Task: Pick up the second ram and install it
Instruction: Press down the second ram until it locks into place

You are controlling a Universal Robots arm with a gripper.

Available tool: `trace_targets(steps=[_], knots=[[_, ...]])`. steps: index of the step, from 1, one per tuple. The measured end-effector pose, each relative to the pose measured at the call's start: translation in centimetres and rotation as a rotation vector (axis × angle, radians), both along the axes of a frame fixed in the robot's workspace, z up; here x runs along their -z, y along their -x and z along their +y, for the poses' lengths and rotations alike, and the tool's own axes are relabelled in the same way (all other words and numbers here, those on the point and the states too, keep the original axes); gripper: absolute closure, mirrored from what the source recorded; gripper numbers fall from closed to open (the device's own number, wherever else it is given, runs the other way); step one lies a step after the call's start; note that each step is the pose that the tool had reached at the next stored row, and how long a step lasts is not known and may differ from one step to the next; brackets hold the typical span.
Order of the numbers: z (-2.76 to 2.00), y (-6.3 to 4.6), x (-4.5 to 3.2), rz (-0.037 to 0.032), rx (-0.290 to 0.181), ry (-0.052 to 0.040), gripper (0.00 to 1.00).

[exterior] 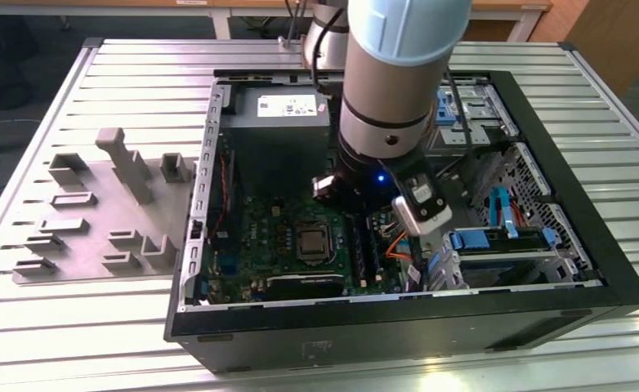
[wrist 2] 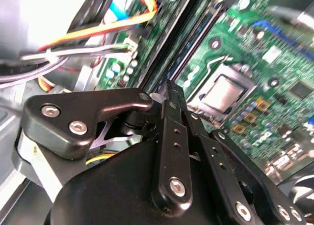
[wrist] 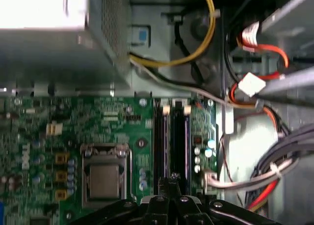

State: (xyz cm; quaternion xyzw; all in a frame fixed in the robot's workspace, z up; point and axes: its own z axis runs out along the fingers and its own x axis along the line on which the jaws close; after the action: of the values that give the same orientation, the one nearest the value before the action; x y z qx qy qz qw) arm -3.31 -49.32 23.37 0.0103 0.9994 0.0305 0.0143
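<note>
The arm (exterior: 390, 98) reaches down into the open computer case (exterior: 581, 245) on the slatted worktop (exterior: 134, 65), wrist low over the green motherboard (exterior: 287, 220). In both wrist views the claw (wrist: 172, 178) is pinched narrow, its fingertips (wrist 2: 172, 95) together right above the memory slots (wrist: 172, 136), just beside the processor socket (wrist: 105, 178). The second ram appears to sit as the dark strip (wrist: 179, 141) standing in a slot under the claw's tip, though the blur leaves that unsure, and I can't tell if the fingertips touch it. Orange, yellow and white cables (wrist: 255, 87) run beside the slots. A grey parts tray (exterior: 101, 212) lies on the worktop at the exterior view's left.
</note>
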Motion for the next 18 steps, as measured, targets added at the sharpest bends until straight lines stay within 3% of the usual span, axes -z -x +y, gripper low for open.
trace_targets(steps=[12,14,18], knots=[[-3.21,0.0,0.02,-0.0001,0.000,0.0001,0.89],[-3.47,0.0,0.05,0.0000,0.000,0.0002,0.89],[-3.53,0.0,0.27,-0.0001,0.000,0.0000,0.89]])
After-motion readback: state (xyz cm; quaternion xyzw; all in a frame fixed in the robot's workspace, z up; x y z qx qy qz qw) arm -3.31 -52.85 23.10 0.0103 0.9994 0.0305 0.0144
